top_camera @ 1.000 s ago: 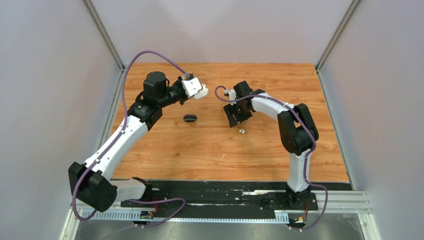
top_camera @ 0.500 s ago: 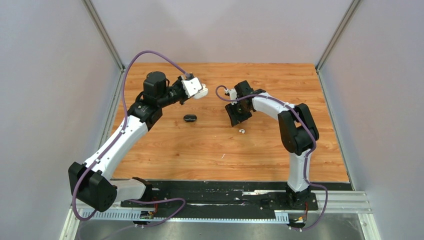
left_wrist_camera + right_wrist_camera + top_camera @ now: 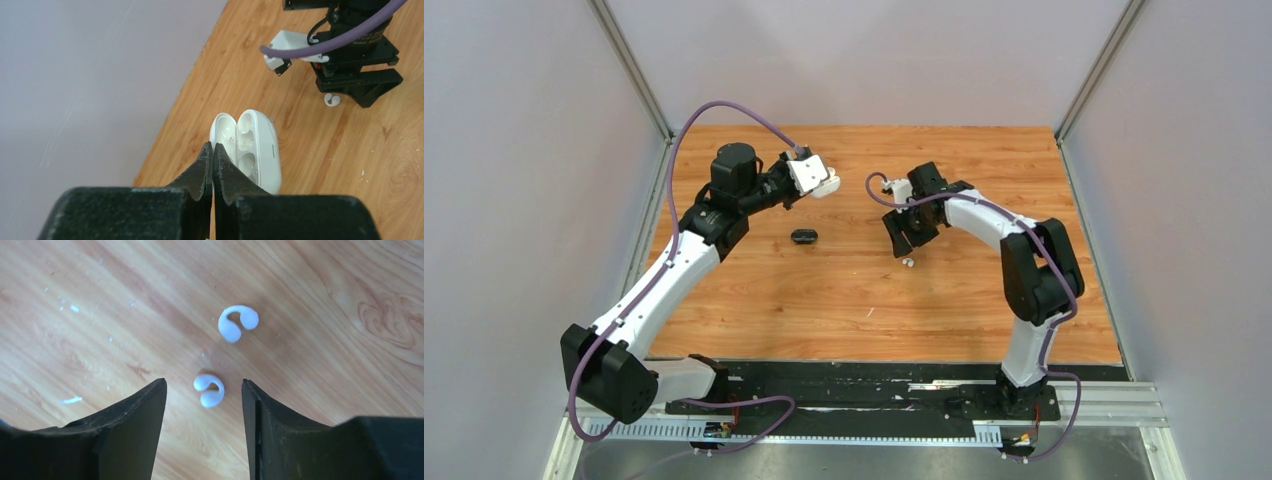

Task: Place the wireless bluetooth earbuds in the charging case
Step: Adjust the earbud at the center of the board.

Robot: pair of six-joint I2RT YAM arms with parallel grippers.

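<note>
The left gripper (image 3: 213, 150) is closed, its two black fingers pressed flat together. The tips meet at the edge of the white charging case (image 3: 256, 145), where the lid joins the body, and the case hangs off them above the wooden table (image 3: 854, 300) left of its centre. The case stands open. Its smaller lid is on the left, and the longer body on the right turns its two rounded wells toward the left wrist camera. In the top view the case shows as a pale lump at the end of the left arm, over the far half of the table.

The right gripper (image 3: 202, 384) is open and points down at the tabletop. Its two dark fingers stand on either side of a white earbud (image 3: 210, 390), a small curled C-shaped piece lying on the wood between the tips. Neither finger touches it. A second white earbud (image 3: 238, 322) of the same shape lies just beyond the first, outside the fingers and apart from it. From above, only a pale speck shows at the near side of the right gripper, roughly mid-table.

A closed black charging case (image 3: 804, 237) lies on the wood between the two arms, nearer the left one, with nothing touching it.
</note>
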